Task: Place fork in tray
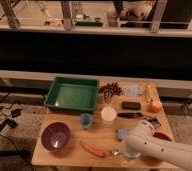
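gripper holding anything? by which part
Cannot be told: the gripper sits at the wooden table's front edge by the small silver metal fork, the white arm hiding any contact.

round purple bowl point(55, 136) front left on light wooden table point(44, 154) | small blue cup point(86, 120) just beside white round cup point(108, 114), mid-table | orange carrot-shaped item point(93, 149) near front edge | dark rectangular block point(131, 105) behind dark-handled utensil point(130, 115) | round orange fruit point(156, 106) at right edge | reddish-brown beaded cluster point(110, 90) at back

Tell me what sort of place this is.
Probably a robot test lab: a wooden table holding a green tray, a purple bowl and household oddments; the pincer hangs at its front edge.
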You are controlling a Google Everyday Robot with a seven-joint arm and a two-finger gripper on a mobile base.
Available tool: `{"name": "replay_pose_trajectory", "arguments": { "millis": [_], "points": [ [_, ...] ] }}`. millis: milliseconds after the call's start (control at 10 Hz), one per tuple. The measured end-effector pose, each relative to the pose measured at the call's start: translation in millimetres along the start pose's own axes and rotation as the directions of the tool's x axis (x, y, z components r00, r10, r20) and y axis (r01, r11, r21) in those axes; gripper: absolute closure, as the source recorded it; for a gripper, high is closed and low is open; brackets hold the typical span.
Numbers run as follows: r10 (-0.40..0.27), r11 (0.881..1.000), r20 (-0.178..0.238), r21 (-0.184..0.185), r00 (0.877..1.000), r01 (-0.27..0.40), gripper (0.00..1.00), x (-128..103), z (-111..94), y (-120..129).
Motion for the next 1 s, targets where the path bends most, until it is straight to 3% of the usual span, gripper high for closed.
{"name": "replay_pose_trajectory", "arguments": {
  "millis": [400,700,1000],
  "points": [
    [-0.015,1.000,0.003,-0.002,1.000,0.015,0.68,-4,1,-2],
    [-0.032,0.999,0.002,0.000,0.999,0.032,0.94,-10,0,-4],
    [-0.041,0.999,0.011,0.001,0.999,0.041,0.99,-8,2,-2]
  ]
}}
